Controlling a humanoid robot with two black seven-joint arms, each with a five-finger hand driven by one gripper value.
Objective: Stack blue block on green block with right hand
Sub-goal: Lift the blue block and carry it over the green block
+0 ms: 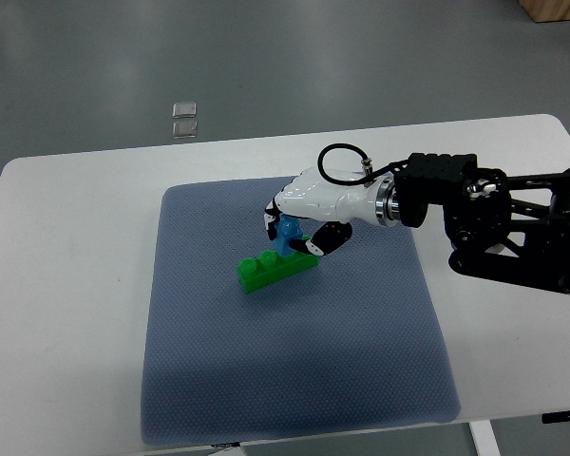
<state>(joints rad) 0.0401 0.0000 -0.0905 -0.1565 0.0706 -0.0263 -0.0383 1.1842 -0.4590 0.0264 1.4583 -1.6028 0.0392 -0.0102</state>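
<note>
Blue block [288, 234], gripped by the glossy white right robot hand [299, 233], is just above the studded green block [276, 270].

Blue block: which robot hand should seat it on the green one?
Right. The right robot hand is already closed around the blue block, directly over the green block on the mat. No left arm appears in the top view.

Lab: white table [95, 190], gray mat [218, 380]
</note>
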